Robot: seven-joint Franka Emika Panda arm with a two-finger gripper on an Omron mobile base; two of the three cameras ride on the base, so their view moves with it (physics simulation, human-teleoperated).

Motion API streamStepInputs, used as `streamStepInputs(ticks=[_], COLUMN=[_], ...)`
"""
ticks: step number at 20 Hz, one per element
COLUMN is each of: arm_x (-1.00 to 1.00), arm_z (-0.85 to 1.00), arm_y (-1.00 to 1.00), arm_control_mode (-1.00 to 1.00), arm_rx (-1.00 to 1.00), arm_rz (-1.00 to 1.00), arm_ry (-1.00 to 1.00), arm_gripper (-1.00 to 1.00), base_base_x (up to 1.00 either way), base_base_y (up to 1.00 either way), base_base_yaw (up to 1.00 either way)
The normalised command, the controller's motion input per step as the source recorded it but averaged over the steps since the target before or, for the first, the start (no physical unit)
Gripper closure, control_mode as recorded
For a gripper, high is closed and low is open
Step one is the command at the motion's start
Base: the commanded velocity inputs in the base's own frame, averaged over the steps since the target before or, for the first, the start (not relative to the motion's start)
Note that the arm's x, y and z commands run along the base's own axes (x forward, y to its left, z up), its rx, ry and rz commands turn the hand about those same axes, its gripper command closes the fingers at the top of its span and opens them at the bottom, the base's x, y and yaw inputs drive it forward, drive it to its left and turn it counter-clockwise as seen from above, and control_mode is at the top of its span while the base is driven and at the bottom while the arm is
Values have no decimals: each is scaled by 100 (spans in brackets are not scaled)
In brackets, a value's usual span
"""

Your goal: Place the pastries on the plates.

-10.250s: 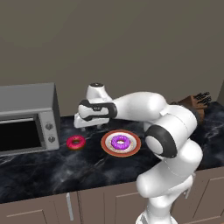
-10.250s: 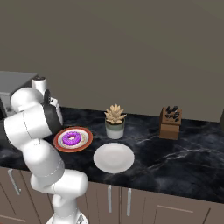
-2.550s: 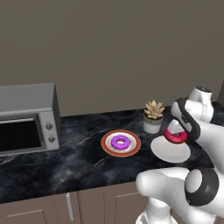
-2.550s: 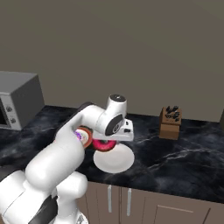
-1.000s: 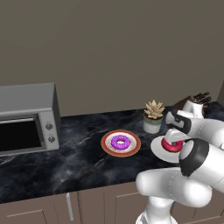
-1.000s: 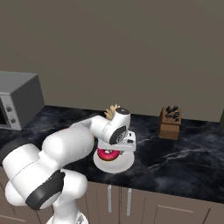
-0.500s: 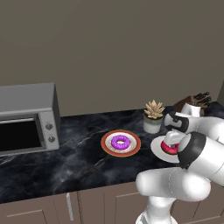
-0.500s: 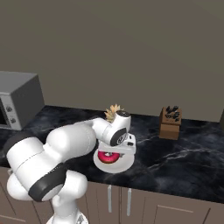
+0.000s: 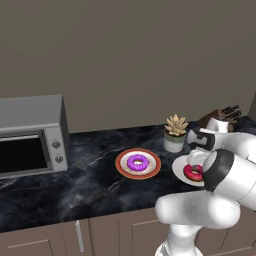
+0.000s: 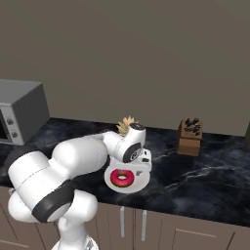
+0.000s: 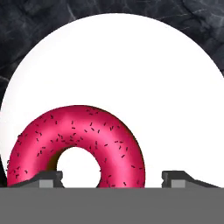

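1. Now the red-pink frosted ring donut with dark sprinkles (image 11: pixel 76 148) lies flat on the plain white round plate (image 11: pixel 131 65), toward one side of it rather than centred.
2. A second ago the two-finger gripper (image 11: pixel 111 177) was clamped on that donut just above the plate; at present its dark finger tips (image 11: pixel 177 177) stand apart on either side of the ring, so the donut has been let go.
3. In the left base view the white arm's hand sits low over the same plate (image 9: pixel 179 165), with the donut (image 9: pixel 193 172) partly behind the elbow.
4. The purple frosted ring donut (image 9: pixel 137 162) rests in the middle of the white-centred plate with the wide orange-brown rim (image 9: pixel 121 159), just beside the white one on the black marble counter (image 9: pixel 90 175).
5. By my reading, both pastries are placed and the task is all but done; what remains is lifting the hand straight up without nudging the donut.
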Motion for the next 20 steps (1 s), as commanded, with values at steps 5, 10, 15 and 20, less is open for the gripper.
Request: streamStepInputs(ticks=[5, 10, 15, 20], arm_x=[6, -3, -28, -18], arm_z=[24, 75, 55, 44], arm_y=[0, 0, 28, 52], arm_control_mode=[-100, -100, -100, -100], arm_rx=[0, 0, 0, 0], arm_rz=[0, 0, 0, -2], arm_ry=[0, -1, 0, 0], arm_gripper=[-100, -100, -100, -100], base_base_x=[0, 0, 0, 0], base_base_y=[0, 0, 0, 0], base_base_yaw=[0, 0, 0, 0])
